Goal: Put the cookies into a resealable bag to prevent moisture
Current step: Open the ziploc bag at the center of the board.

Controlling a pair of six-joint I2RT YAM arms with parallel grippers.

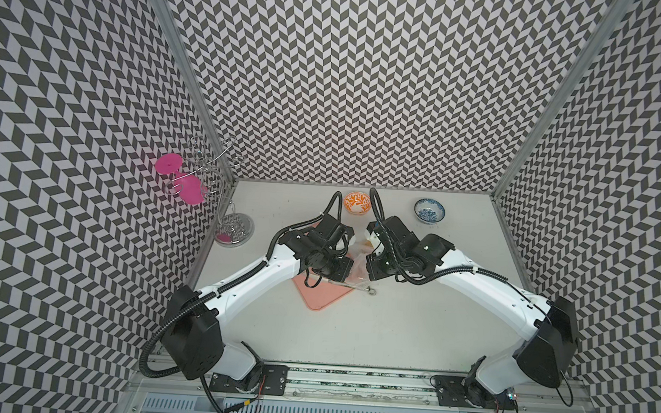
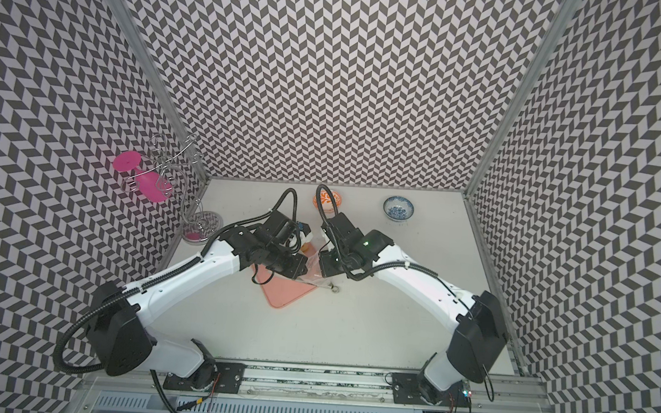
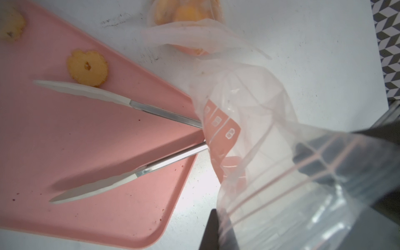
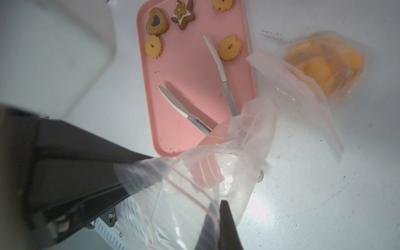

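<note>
At the right-hand edge of the pink tray, your two arms meet on one clear resealable bag. Your left gripper is clenched on it: the film with its pink zip lines is pinched between the dark fingers. Your right gripper is clamped on the same bag near the zip edge, and the plastic bunches across its fingers.

The bag sags between the two grips and drapes over the handle end of the tongs. The tongs lie on the tray with their arms spread.

The cookies sit on the tray, outside the held bag. You have a brown heart, an iced star and three round yellow ones, one just beside a tong arm.

A clear bundle of yellow-orange pieces rests on the table beside the tray. You cannot tell whether it belongs to the held bag.
</note>
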